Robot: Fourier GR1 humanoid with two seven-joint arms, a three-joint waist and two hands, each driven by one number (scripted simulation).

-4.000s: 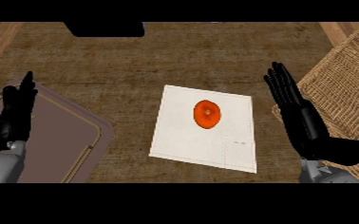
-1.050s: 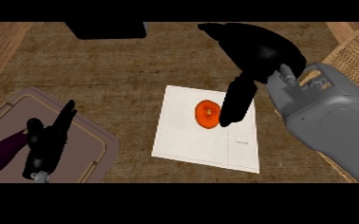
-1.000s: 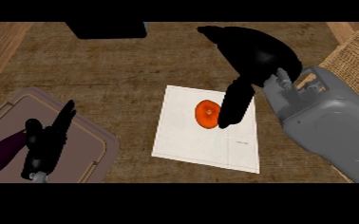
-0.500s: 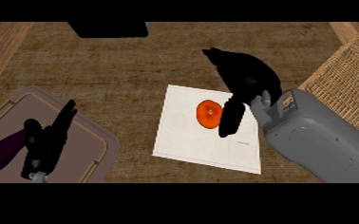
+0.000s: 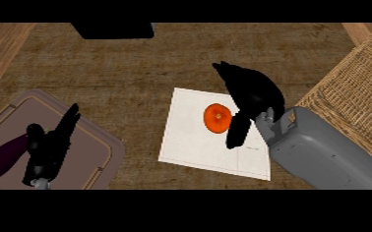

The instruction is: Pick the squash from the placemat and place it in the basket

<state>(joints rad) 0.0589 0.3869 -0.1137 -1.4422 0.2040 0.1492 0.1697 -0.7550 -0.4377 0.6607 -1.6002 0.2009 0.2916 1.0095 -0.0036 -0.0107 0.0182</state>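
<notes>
Nearest the robot: grey right forearm (image 5: 320, 150) comes in from the lower right, angled up-left over the corner of the placemat (image 5: 190, 142). Left hand (image 5: 49, 145) sits low at the left, fingers straight and relaxed, pointing up, over a grey-brown tray (image 5: 98, 155) with a raised rim. It holds nothing. Something dark purple (image 5: 9, 153) shows at the left edge beside it; can't tell what.

Mid: white placemat lies flat on the brown counter (image 5: 131, 73), slightly rotated. Squash (image 5: 217, 117), orange and round, is on the placemat in its upper-middle part. Right hand (image 5: 251, 98) is right over the squash's right side, palm arched, one digit hanging down just beside it. Can't tell if there's contact; the squash isn't enclosed. Hand is partly curled, not clamped on anything.

Far right: wicker basket (image 5: 341, 91) at the right edge, just beyond the forearm. Top edge: dark block (image 5: 112, 29) on the counter, well apart from the rest.
</notes>
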